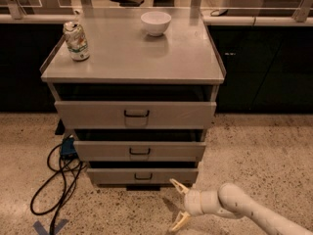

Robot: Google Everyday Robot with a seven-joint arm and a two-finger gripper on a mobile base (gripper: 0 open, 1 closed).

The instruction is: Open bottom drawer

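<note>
The bottom drawer is the narrowest grey front of three in a grey metal cabinet, with a small black pull handle at its centre. It stands slightly pulled out, with a dark gap above it. My gripper is open, its two pale fingers spread apart, low over the floor just in front of the drawer's right part. It holds nothing and does not touch the drawer. The white arm comes in from the lower right.
The middle drawer and top drawer also stand slightly out. A can and a white bowl stand on the cabinet top. Black cables lie on the speckled floor at left. Dark cabinets run behind.
</note>
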